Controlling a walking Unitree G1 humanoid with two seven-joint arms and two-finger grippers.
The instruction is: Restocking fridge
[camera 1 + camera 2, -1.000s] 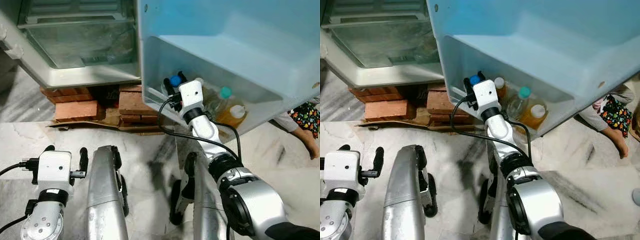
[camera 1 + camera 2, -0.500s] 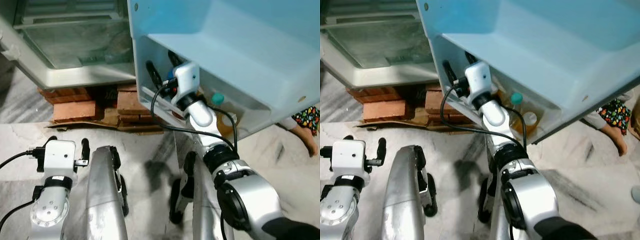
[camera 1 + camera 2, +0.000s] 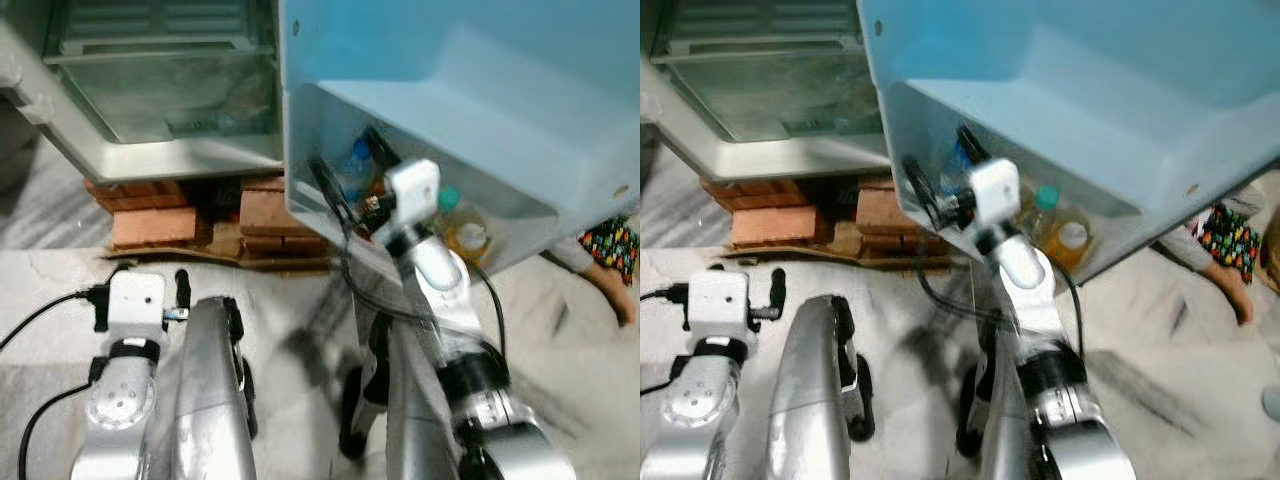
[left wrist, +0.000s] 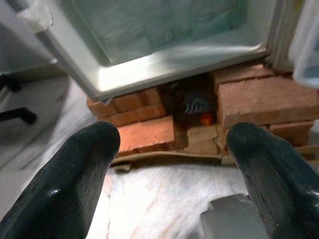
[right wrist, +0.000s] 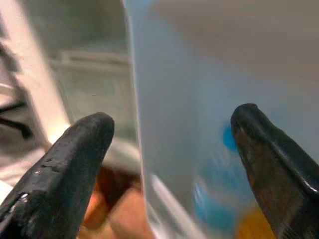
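Note:
The pale blue fridge door (image 3: 480,80) stands open at the right, and its bottom shelf holds a blue-capped bottle (image 3: 358,160), a teal-capped bottle (image 3: 449,200) and an orange one with a white cap (image 3: 468,235). My right gripper (image 3: 350,170) is open at the shelf's left end, beside the blue-capped bottle, gripping nothing. In the right wrist view the door's edge (image 5: 144,124) runs between the fingers (image 5: 75,149), with the blue cap (image 5: 227,139) blurred through the shelf wall. My left gripper (image 3: 140,285) is open and low at the left. It faces the fridge's base (image 4: 174,59).
The fridge's open lower compartment (image 3: 160,90) has glass shelves and rests on red bricks (image 3: 155,225). Marble floor (image 3: 300,290) lies below. A person's foot (image 3: 620,295) and patterned cloth (image 3: 612,235) show at the right, past the door.
My right gripper's fingers, close together at the blue cap a second ago, have spread wide. The right wrist has shifted right along the shelf. The left arm has sunk slightly.

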